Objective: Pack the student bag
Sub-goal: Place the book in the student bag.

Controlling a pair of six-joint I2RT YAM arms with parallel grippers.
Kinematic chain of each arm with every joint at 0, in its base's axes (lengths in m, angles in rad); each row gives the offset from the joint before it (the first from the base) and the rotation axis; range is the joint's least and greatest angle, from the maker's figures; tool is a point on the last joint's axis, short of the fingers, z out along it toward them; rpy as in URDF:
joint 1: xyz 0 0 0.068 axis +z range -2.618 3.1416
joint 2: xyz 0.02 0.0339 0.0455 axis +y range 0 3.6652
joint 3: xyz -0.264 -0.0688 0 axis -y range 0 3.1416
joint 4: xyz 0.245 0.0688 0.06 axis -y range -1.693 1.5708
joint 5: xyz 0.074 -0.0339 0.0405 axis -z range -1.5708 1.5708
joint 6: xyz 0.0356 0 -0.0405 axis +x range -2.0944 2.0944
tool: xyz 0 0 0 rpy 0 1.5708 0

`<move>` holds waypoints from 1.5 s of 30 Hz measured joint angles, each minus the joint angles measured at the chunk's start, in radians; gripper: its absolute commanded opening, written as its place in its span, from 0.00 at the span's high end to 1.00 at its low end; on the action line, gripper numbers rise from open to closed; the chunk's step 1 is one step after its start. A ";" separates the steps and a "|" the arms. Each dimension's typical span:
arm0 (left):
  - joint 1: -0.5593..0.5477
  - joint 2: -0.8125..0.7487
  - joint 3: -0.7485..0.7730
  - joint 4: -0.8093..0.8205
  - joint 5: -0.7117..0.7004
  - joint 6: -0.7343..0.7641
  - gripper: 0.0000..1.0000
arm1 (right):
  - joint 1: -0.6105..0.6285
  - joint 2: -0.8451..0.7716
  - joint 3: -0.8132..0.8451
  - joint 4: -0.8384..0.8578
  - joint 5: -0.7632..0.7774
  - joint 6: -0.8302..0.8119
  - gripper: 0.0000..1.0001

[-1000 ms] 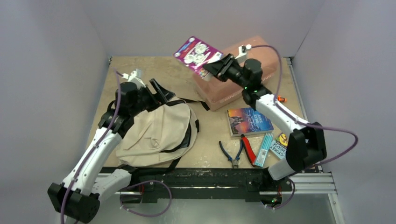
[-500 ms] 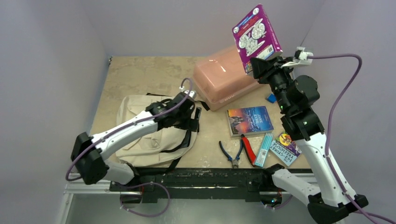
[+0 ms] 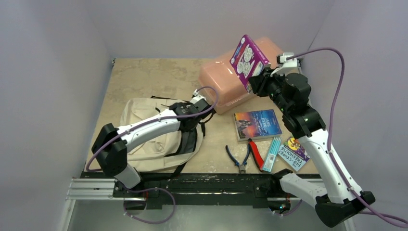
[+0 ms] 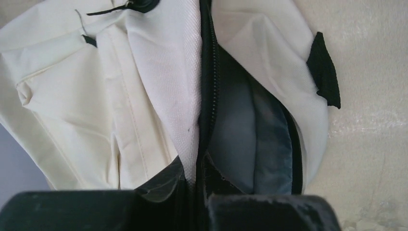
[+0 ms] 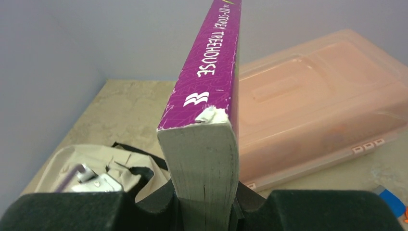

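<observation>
The student bag (image 3: pixel 144 130), cream fabric with black straps, lies flat at the left of the table. Its main zip gapes in the left wrist view, showing grey lining (image 4: pixel 255 139). My left gripper (image 3: pixel 192 121) is at the bag's right edge. There its jaws (image 4: pixel 197 180) are pinched on the cream zip edge of the student bag (image 4: pixel 96 96). My right gripper (image 3: pixel 260 79) hangs high at the back right, shut on a purple paperback (image 3: pixel 248 57). In the right wrist view that gripper (image 5: pixel 204 202) clamps the paperback (image 5: pixel 211 62) upright by its page end.
A translucent pink plastic box (image 3: pixel 226 82) stands behind the bag, below the held book. Right of the bag lie a blue book (image 3: pixel 256 123), blue-handled pliers (image 3: pixel 239 159), a red-handled cutter (image 3: pixel 256 153), a teal pencil pack (image 3: pixel 273 154) and another small book (image 3: pixel 294 153).
My left arm came down to the bag's right edge and shut on the zip edge. My right arm lifted the purple paperback high, then brought it down and left.
</observation>
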 measured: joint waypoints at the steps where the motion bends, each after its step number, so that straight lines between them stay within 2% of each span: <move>1: 0.008 -0.019 -0.001 -0.003 -0.004 0.002 1.00 | 0.000 0.006 0.000 -0.011 -0.018 -0.009 1.00; 4: 0.062 -0.102 -0.019 0.005 0.012 0.003 1.00 | 0.000 0.038 0.002 -0.030 -0.109 -0.021 1.00; 9: 0.182 -0.344 -0.125 0.063 0.058 -0.017 1.00 | 0.000 0.144 0.010 -0.015 -0.372 0.036 1.00; 13: 0.199 -0.488 -0.191 0.112 0.064 -0.035 1.00 | 0.015 0.294 0.015 0.026 -0.592 0.155 1.00; 16: 0.202 -0.544 -0.221 0.134 0.058 -0.054 1.00 | 0.056 0.414 0.029 0.003 -0.675 0.214 1.00; 21: 0.203 -0.580 -0.253 0.161 0.039 -0.084 1.00 | 0.175 0.564 0.042 -0.057 -0.708 0.291 1.00; 24: 0.203 -0.615 -0.273 0.180 0.038 -0.085 1.00 | 0.211 0.583 -0.021 -0.007 -0.762 0.381 1.00; 27: 0.203 -0.649 -0.278 0.186 0.039 -0.082 1.00 | 0.214 0.593 -0.085 0.078 -0.818 0.491 1.00; 35: 0.203 -0.727 -0.279 0.204 0.061 -0.054 1.00 | 0.253 0.685 -0.091 0.380 -0.881 0.718 1.00; 41: 0.203 -0.758 -0.278 0.219 0.099 -0.021 1.00 | 0.329 0.842 -0.064 0.624 -0.886 0.876 1.00; 45: 0.203 -0.756 -0.277 0.218 0.120 -0.006 1.00 | 0.390 0.959 -0.017 0.733 -0.829 0.922 1.00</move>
